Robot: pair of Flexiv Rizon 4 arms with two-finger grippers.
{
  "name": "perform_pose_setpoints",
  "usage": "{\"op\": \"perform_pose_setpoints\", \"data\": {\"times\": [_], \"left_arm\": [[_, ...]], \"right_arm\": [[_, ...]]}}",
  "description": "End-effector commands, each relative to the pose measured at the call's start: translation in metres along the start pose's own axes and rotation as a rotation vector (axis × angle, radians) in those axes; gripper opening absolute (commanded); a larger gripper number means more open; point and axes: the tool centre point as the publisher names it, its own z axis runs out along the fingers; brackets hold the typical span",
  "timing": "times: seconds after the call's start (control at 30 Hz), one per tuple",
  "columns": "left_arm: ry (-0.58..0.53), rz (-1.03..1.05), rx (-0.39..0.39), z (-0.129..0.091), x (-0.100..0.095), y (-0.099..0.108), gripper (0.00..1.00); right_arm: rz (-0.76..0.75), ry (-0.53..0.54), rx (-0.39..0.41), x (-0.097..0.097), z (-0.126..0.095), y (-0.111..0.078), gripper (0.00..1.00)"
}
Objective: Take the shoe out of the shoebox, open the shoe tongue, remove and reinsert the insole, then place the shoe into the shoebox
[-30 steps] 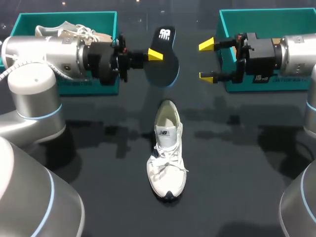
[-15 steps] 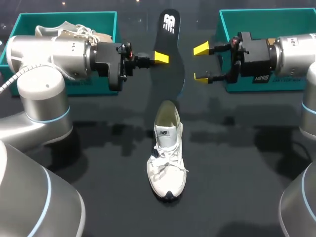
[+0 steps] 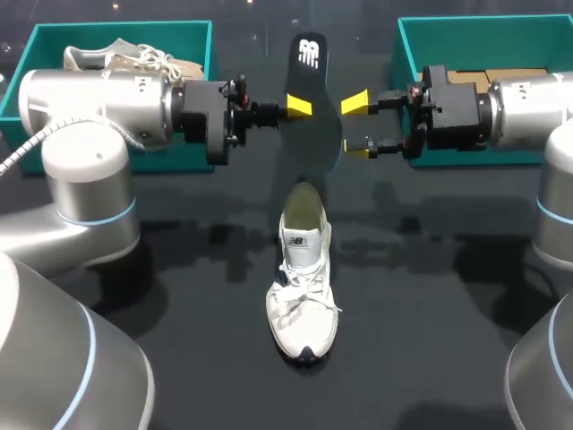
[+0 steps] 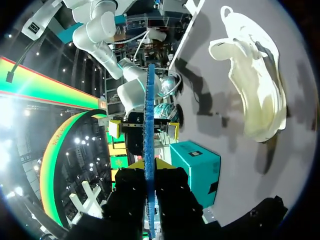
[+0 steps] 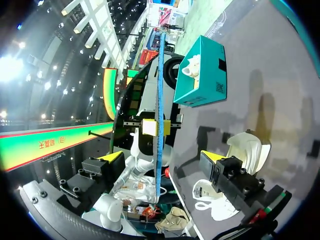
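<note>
My left gripper (image 3: 300,106) is shut on a black insole (image 3: 313,90) and holds it roughly level above the table, behind the shoe's heel. In the left wrist view the insole (image 4: 148,125) shows as a thin blue edge clamped between the fingertips of that gripper (image 4: 148,165). My right gripper (image 3: 358,125) stands open just right of the insole, fingers wide apart. In the right wrist view the insole's edge (image 5: 160,90) runs in line with the gap of my right gripper (image 5: 162,157), touching neither finger. A white shoe (image 3: 303,287) lies on the table below them, toe toward me, and is also seen from the left wrist (image 4: 255,90).
A teal shoebox (image 3: 192,45) at the back left holds another pale shoe (image 3: 134,55). A second teal shoebox (image 3: 421,49) stands at the back right behind my right arm. The dark table (image 3: 430,322) spreads around the shoe.
My left arm has carried the insole to the right and turned it roughly level. My right gripper has moved left, closing in on the insole, still open.
</note>
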Motion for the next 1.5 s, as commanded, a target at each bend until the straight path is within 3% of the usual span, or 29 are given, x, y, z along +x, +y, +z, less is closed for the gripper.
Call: {"op": "perform_pose_setpoints", "data": {"times": [0.03,0.43,0.5,0.6,0.77,1.27,1.33,1.4,1.5], "left_arm": [[0.005,-0.013,-0.012,0.005,0.003,-0.004,0.0],[0.016,-0.029,-0.029,0.012,0.006,-0.003,0.0],[0.018,-0.033,-0.031,0.014,0.007,-0.003,0.0],[0.018,-0.035,-0.035,0.015,0.008,-0.003,0.0],[0.026,-0.016,-0.053,0.017,0.007,-0.002,0.0],[0.034,-0.006,-0.055,0.021,0.009,-0.001,0.0],[0.035,-0.007,-0.055,0.021,0.01,-0.001,0.0],[0.037,-0.007,-0.055,0.021,0.01,-0.001,0.0],[0.04,-0.005,-0.055,0.02,0.011,-0.001,0.0]], "right_arm": [[-0.003,-0.004,0.014,0.0,0.002,0.0,1.0],[-0.004,0.011,0.114,-0.006,0.023,0.001,1.0],[-0.004,0.01,0.114,-0.005,0.024,0.001,0.89],[-0.003,0.009,0.113,-0.005,0.027,0.0,0.82],[0.005,0.018,0.106,-0.007,0.028,-0.003,0.5],[0.015,0.024,0.1,-0.009,0.03,-0.006,0.29],[0.015,0.023,0.098,-0.009,0.03,-0.006,0.24],[0.015,0.023,0.096,-0.009,0.029,-0.006,0.0],[0.015,0.023,0.095,-0.01,0.029,-0.006,0.0]]}}
